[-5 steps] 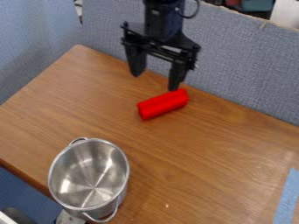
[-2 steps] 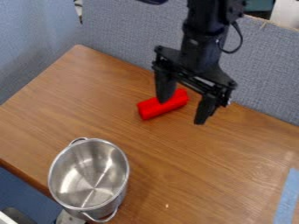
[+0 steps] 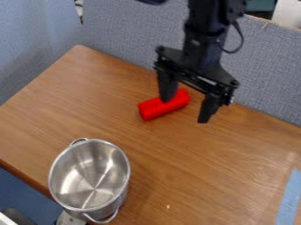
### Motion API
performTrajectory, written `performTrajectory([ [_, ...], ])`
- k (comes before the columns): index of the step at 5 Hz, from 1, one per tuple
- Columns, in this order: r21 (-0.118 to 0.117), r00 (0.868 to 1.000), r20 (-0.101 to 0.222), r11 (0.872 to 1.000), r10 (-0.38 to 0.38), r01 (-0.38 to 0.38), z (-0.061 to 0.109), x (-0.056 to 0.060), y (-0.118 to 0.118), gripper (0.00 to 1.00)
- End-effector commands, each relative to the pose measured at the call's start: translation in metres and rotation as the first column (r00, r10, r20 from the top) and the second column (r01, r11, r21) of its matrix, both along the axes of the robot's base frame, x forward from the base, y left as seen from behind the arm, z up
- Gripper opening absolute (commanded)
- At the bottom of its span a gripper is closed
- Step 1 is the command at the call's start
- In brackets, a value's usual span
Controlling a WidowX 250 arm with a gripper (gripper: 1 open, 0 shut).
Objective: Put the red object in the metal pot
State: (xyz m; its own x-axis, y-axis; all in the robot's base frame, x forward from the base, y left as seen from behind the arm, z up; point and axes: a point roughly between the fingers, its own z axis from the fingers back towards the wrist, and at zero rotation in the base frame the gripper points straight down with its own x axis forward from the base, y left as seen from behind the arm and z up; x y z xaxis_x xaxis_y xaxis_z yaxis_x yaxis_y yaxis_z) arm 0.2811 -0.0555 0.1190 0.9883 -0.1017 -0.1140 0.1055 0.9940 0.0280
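Note:
The red object [image 3: 157,106] is a small bright red block lying on the wooden table [image 3: 70,97], right of centre, partly covered at its right end by the gripper. My black gripper [image 3: 188,101] hangs over that right end with its two fingers spread wide, one finger [image 3: 168,90] in front of the block and the other [image 3: 213,107] to its right. Nothing is held between them. The metal pot [image 3: 90,180], round and shiny, stands empty near the table's front edge at the lower left, well apart from the block.
A grey-blue fabric wall [image 3: 118,35] runs behind the table along its back edge. The table's front edge drops off near the pot.
The gripper has moved right and toward the front, from behind the red block to over its right end. It stays open. Block and pot have not moved.

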Motion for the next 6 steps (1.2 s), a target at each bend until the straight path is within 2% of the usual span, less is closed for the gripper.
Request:
performTrajectory([
  [1, 0.020, 0.995, 0.102, 1.000, -0.002, 0.000, -0.010, 0.055, -0.002, 1.00],
  [2, 0.011, 0.986, 0.108, 0.992, -0.127, 0.127, -0.015, 0.078, 0.042, 1.00],
  [3, -0.014, 0.957, 0.059, 0.958, -0.285, 0.287, -0.021, 0.088, 0.091, 1.00],
  [4, -0.020, 0.968, 0.068, 0.970, -0.242, 0.244, -0.008, 0.068, 0.105, 1.00],
  [5, -0.033, 0.973, 0.044, 0.974, -0.225, 0.226, -0.009, 0.061, 0.095, 1.00],
  [6, -0.050, 0.970, 0.041, 0.969, -0.239, 0.241, -0.048, 0.076, 0.078, 1.00],
])
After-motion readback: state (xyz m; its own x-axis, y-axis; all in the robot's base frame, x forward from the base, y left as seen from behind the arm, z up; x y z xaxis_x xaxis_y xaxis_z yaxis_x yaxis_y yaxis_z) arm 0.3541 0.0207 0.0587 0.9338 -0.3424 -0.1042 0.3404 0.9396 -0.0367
